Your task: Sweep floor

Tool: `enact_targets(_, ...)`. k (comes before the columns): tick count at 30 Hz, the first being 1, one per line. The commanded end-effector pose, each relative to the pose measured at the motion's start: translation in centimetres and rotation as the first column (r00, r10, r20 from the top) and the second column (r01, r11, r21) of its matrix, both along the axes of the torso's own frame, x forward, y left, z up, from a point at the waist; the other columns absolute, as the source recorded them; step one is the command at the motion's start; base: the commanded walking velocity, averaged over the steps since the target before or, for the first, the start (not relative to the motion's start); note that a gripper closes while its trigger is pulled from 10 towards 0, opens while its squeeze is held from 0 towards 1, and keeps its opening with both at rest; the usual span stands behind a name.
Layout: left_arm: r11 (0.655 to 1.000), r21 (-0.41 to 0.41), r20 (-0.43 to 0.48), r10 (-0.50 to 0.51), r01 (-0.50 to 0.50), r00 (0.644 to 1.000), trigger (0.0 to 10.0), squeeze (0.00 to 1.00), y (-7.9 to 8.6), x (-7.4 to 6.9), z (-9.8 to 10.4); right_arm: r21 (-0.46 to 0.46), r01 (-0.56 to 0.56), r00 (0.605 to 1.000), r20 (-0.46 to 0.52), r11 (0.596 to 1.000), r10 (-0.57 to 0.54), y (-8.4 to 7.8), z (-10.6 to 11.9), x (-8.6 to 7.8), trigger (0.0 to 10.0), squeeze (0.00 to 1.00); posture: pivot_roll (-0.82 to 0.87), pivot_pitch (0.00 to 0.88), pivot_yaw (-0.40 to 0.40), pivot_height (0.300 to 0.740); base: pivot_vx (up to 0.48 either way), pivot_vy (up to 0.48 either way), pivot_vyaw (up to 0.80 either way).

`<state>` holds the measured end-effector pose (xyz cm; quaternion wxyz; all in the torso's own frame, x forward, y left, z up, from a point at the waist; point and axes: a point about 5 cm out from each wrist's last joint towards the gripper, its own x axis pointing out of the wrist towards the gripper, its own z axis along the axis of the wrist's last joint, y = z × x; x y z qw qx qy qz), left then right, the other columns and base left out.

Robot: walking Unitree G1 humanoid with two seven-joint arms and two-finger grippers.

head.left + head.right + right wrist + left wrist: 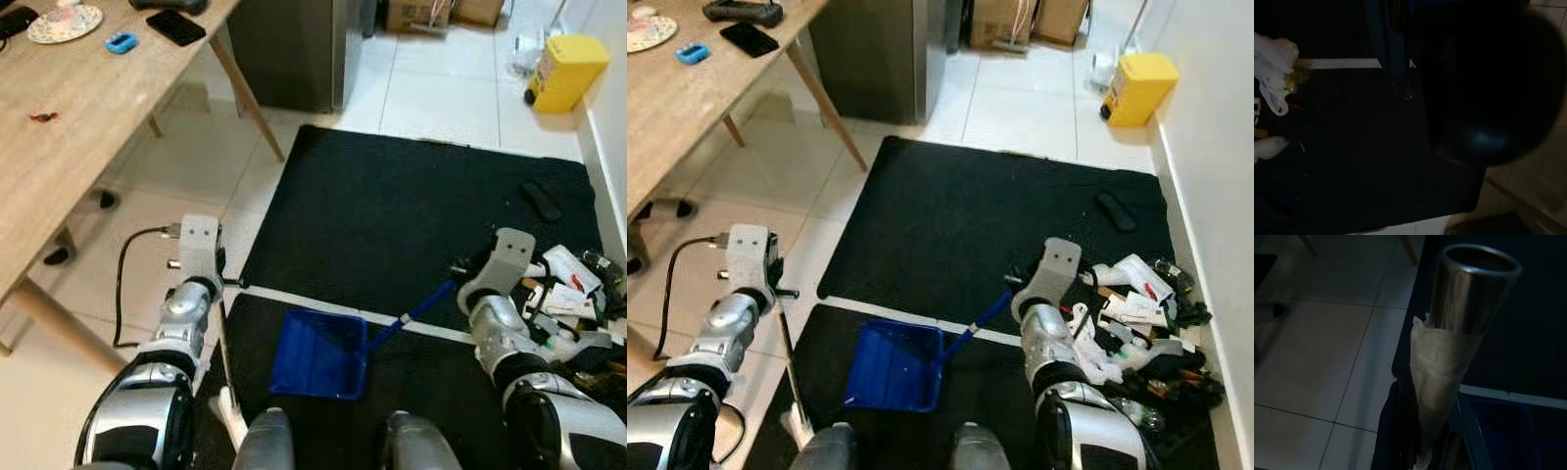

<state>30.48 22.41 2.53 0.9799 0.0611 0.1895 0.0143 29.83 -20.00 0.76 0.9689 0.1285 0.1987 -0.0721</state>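
Note:
A blue dustpan rests on the black mat between my arms, with its mouth facing left. Its long blue handle runs up to my right gripper, which is shut on it. The handle's dark rounded end looms close in the right wrist view. My left gripper is shut on the broom's thin metal pole, which slants down to a white head by my left foot. White wrapping covers the pole in the left wrist view. Litter lies piled against the right wall.
A wooden table with a plate, phone and small items stands on the left, its legs reaching toward the mat. A yellow bin sits by the far right wall. A black object lies on the mat. A black cable loops beside my left arm.

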Motion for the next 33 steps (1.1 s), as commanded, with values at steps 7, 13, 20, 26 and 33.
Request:
enact_targets(7,0.999,-0.033,0.049,-0.006,0.008,0.999,10.0,0.00,-0.6,0.9,1.0,-0.019,0.011,1.000,0.006,1.000,-0.010,-0.6,0.3,0.2,10.0,0.00,0.01,0.000,0.021,0.740,0.000,-0.441,0.00)
enact_targets(13,0.999,-0.045,0.078,-0.010,0.013,0.997,10.0,0.00,-0.9,1.4,1.7,-0.019,0.004,1.000,0.013,1.000,-0.004,-0.5,0.5,0.4,10.0,0.00,0.01,0.000,0.018,0.740,0.000,-0.441,0.00)
enact_targets(20,1.000,-0.027,0.075,0.003,-0.001,0.997,10.0,0.00,-0.6,1.2,1.6,-0.017,-0.001,1.000,0.017,1.000,0.001,-0.3,0.5,0.4,10.0,0.00,0.02,0.000,0.025,0.740,0.000,-0.249,0.00)
enact_targets(26,1.000,-0.021,0.080,0.004,-0.003,0.997,10.0,0.00,-0.4,1.0,1.5,-0.013,-0.001,1.000,0.019,1.000,0.001,-0.1,0.5,0.4,10.0,0.00,0.02,0.000,0.029,0.740,0.000,0.000,0.00)
enact_targets(33,1.000,-0.021,0.079,0.008,-0.006,0.997,10.0,0.00,-0.3,0.8,1.4,-0.012,-0.007,1.000,0.018,1.000,0.007,0.1,0.4,0.3,10.0,0.00,0.03,0.000,0.029,0.740,0.000,0.000,0.00)
